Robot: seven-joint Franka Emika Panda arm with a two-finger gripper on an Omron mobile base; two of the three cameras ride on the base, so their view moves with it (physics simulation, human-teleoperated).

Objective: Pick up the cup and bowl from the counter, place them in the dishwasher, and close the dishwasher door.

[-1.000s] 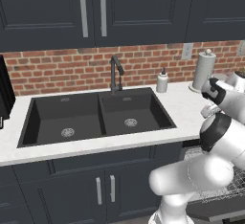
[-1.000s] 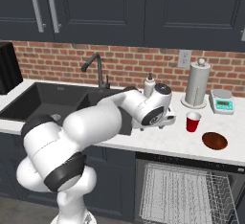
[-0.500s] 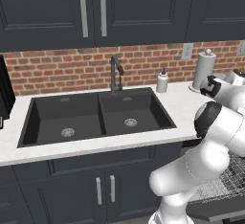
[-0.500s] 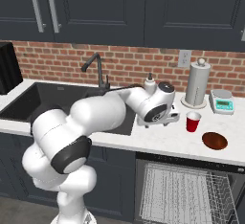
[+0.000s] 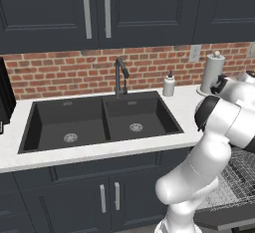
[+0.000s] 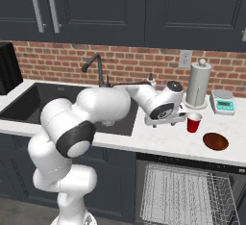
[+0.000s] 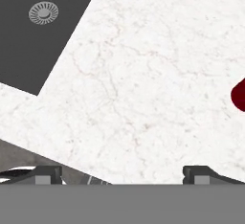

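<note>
Two task items sit on the counter [image 6: 158, 140], right of the black sink [image 6: 43, 106]. Left to right in the right base view: gripper [image 6: 169, 118], jaws spread wide and holding nothing, well above the stone; cup [image 6: 193, 122] upright just beside it at 3 o'clock; bowl [image 6: 215, 141] at the cup's 4 o'clock, apart from it. Dishwasher [image 6: 187, 193] below stands open, wire rack [image 6: 180, 190] showing.

Upright red cup [image 6: 193, 122] and brown bowl [image 6: 215, 141] sit apart on white counter [image 6: 158, 140] above open dishwasher [image 6: 185, 190].
</note>
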